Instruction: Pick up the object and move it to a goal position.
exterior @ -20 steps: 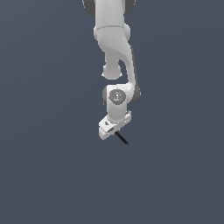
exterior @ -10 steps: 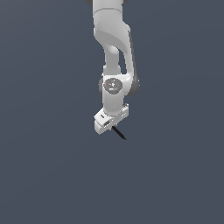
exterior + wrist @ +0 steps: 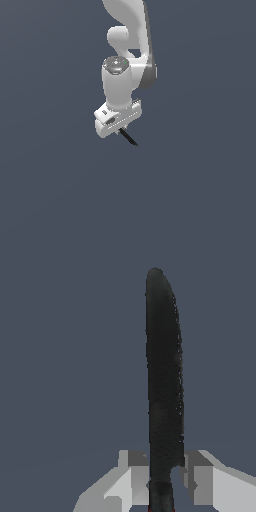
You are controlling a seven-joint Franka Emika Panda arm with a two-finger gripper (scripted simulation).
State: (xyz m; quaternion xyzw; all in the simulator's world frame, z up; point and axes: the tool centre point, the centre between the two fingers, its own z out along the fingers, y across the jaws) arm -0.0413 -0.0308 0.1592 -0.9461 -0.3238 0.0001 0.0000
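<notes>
The knife shows in the exterior view as a thin black sliver just below the centre of the frame, slanting down toward the exterior view's right from under the gripper (image 3: 119,129). Only its black length is visible there; its upper end disappears behind the white gripper body.

In the wrist view the knife (image 3: 164,386) fills the middle of the picture as a long flat black blade with a rounded far tip, and its near end passes between the two pale fingers (image 3: 132,478), one on each side of it. A small trace of red shows at the very near end, by the fingers (it is tiny, at the frame's edge).

The gripper (image 3: 167,476) is closed down narrow on the knife, the fingers pressed against its sides, so it is holding the knife by the near end with most of the length sticking out beyond the fingertips.

The white arm (image 3: 127,45) comes down from the upper centre of the exterior frame, and the wrist sits directly above the gripper. Everything around is a plain dark grey-blue background (image 3: 50,190), and the knife touches nothing but the fingers.
</notes>
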